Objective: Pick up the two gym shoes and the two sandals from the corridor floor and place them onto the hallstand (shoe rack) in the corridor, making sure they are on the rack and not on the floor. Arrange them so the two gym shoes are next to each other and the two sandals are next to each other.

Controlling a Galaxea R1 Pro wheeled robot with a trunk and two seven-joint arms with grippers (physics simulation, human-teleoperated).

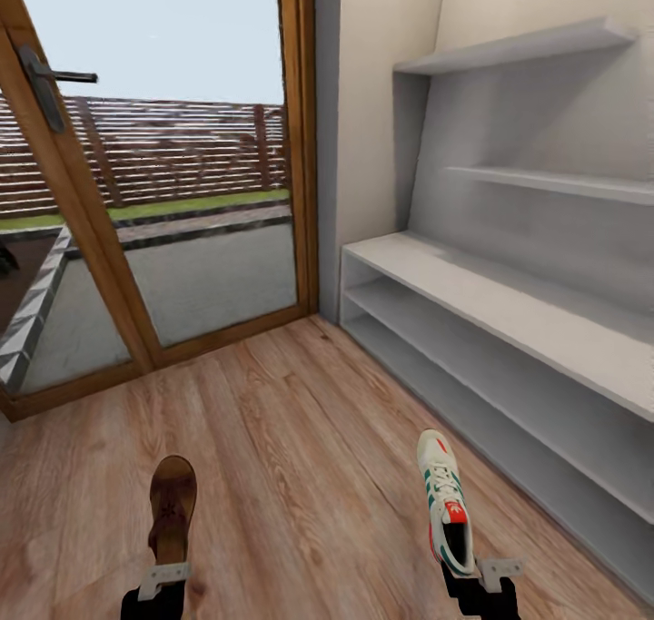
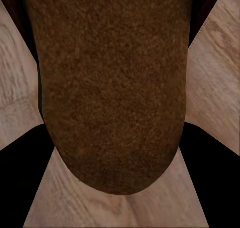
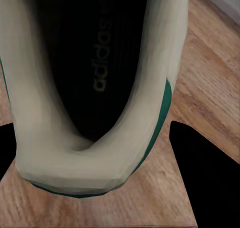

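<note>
I am holding one brown sandal up in my left gripper, out in front of me. The gripper's fingers are sitting on both sides of the sandal's heel end, and they are squeezing it. Up close in the left wrist view I am seeing the sandal's fuzzy brown footbed, with the wood floor behind it.

I am holding one white gym shoe in my right gripper. Its toe is pointing away from me. In the right wrist view I am looking into the shoe's dark inside, and a dark finger is showing beside its heel, so the fingers are wide apart around the heel.

The white shoe rack is standing along the wall. The gym shoe is near the rack's low shelves and is not on them. The sandal is well apart from the rack, on the far side of the gym shoe. Past the rack's far end there is a glass door with a wood frame.
</note>
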